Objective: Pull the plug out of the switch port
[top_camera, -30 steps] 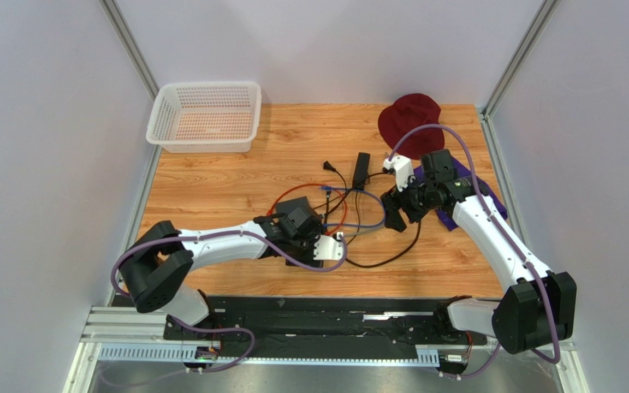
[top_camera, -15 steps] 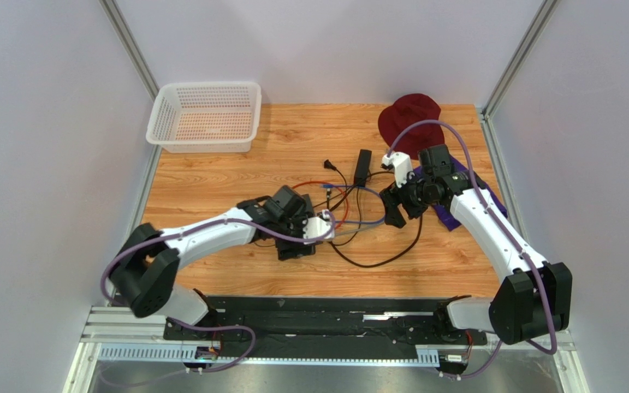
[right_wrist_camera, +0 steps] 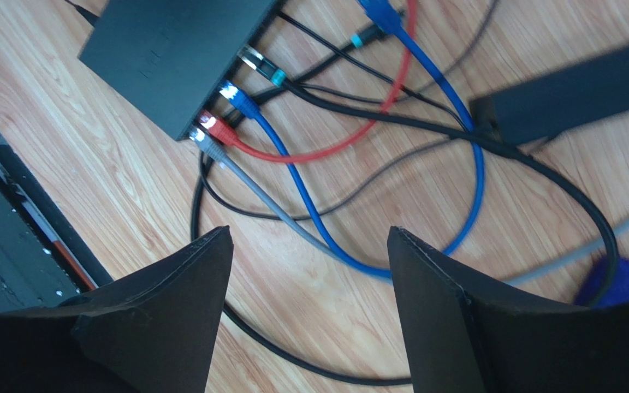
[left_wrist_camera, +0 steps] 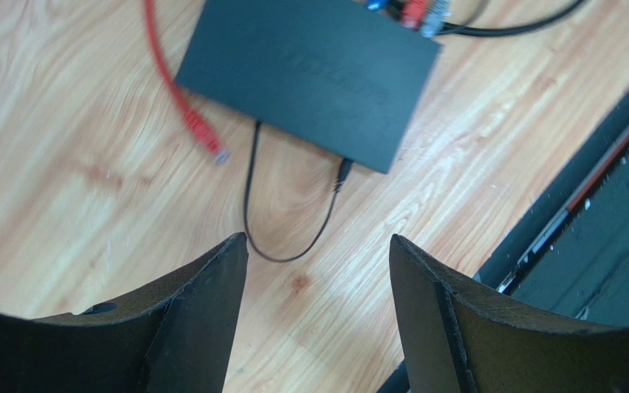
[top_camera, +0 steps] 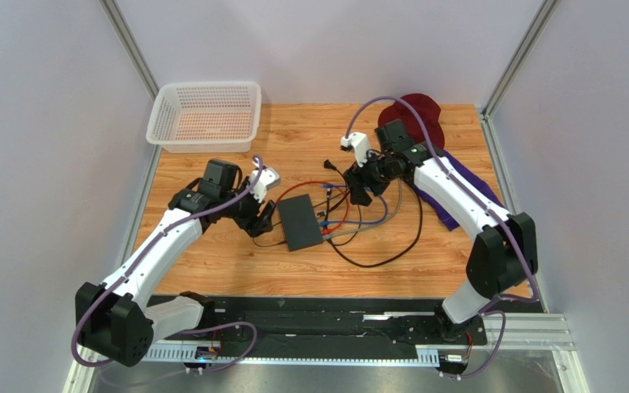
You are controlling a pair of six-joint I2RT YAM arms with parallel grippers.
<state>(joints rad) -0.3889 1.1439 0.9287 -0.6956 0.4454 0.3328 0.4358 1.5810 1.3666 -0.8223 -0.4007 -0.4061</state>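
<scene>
The switch (top_camera: pixel 300 222) is a flat dark grey box on the wooden table. Its port row faces right, with teal-tipped, blue (right_wrist_camera: pixel 240 97), red (right_wrist_camera: pixel 214 127) and grey (right_wrist_camera: pixel 201 139) plugs seated in it. A thin black lead (left_wrist_camera: pixel 342 170) enters its opposite edge. A loose red plug (left_wrist_camera: pixel 203 131) lies on the wood beside the switch. My left gripper (top_camera: pixel 262 219) is open and empty, just left of the switch (left_wrist_camera: pixel 309 70). My right gripper (top_camera: pixel 359 192) is open and empty, above the tangled cables right of the switch (right_wrist_camera: pixel 174 49).
A black power brick (right_wrist_camera: pixel 572 90) lies among the cables. A thick black cable (top_camera: pixel 392 250) loops toward the near side. A white basket (top_camera: pixel 204 116) stands at the back left. A maroon hat (top_camera: pixel 414 110) and a purple cloth (top_camera: pixel 451 214) lie at the right.
My left gripper has drawn back to the left off the switch, leaving the switch uncovered. My right gripper has moved left and farther back over the cables.
</scene>
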